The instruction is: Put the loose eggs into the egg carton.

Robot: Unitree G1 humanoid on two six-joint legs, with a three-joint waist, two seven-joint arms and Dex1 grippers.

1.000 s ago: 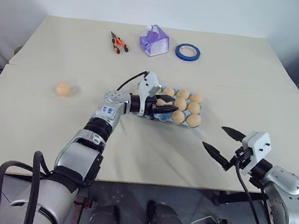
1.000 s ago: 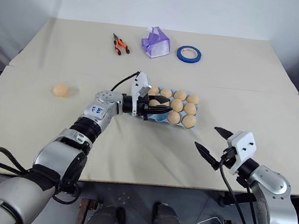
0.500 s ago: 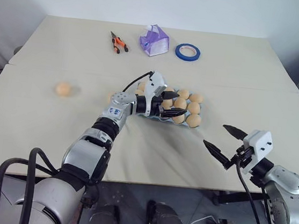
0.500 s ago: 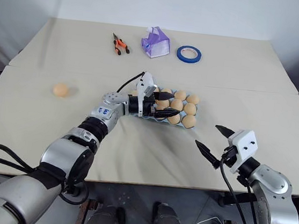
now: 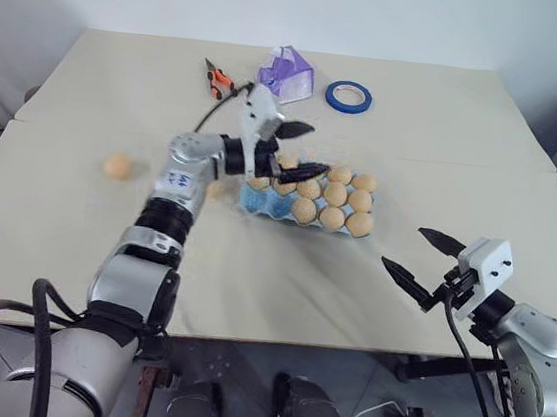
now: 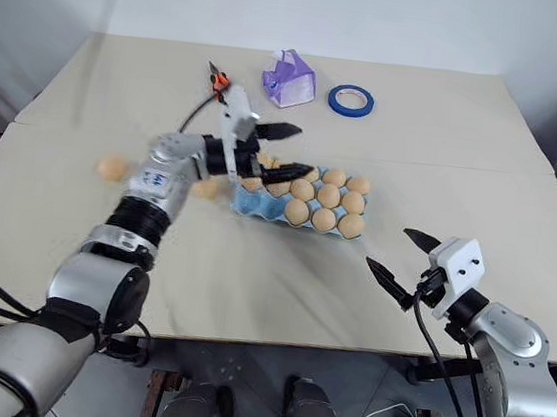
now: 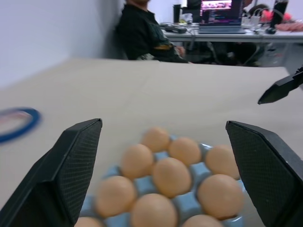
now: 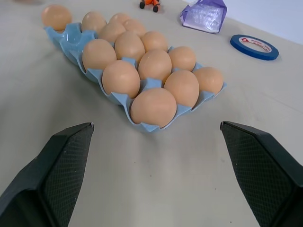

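L end effector point(image 5: 298, 147) open, empty, above egg carton point(image 5: 259, 199). R end effector point(image 5: 424, 257) open near worktop point(image 5: 56, 213) edge. Two loose eggs left of carton.

left gripper point(image 5: 297, 146) | risen above egg carton point(image 5: 264, 201) | fingers now apart

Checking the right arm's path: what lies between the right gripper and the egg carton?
Only bare table: in the left eye view, nothing sits between the open right gripper and the egg carton.

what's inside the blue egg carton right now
The egg carton holds tan eggs in most cups; its empty cups are at the left end, in plain view.
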